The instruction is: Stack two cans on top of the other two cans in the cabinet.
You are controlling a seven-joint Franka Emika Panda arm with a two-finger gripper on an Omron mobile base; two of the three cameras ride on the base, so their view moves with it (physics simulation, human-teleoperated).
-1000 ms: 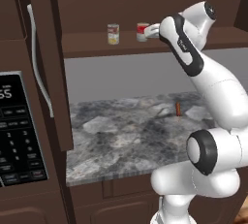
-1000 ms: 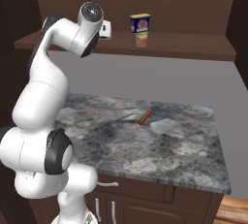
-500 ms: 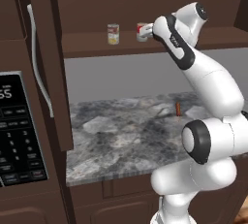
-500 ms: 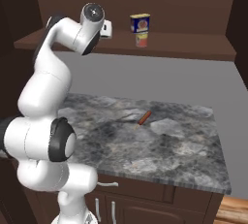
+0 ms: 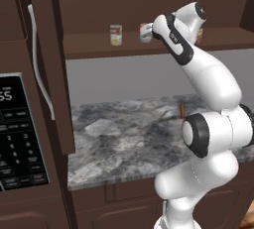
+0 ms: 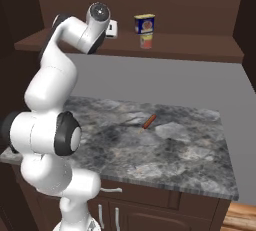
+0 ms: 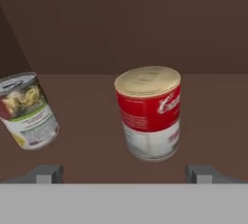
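The red-and-white can (image 7: 149, 111) stands upright on the cabinet shelf (image 5: 94, 44), straight ahead of my gripper (image 7: 123, 173). The gripper is open, its fingertips (image 7: 44, 173) wide apart and short of the can. From the base, my hand reaches the same can (image 5: 145, 32) from the right. Left of it stands the cream can with the red and yellow label (image 5: 116, 34) (image 7: 26, 110). Further right on the shelf, the blue tin (image 6: 144, 23) sits on top of a small can (image 6: 146, 41).
The cabinet's tall door (image 5: 52, 74) with its white bar handle (image 5: 37, 59) hangs open at the left, above a black keypad appliance (image 5: 20, 124). Below the shelf lies a marble counter (image 6: 165, 150) with a small red stick-like item (image 6: 148, 121) on it.
My hand has moved left along the shelf, closer to the red-and-white can. The gripper stays open and the cans have not moved.
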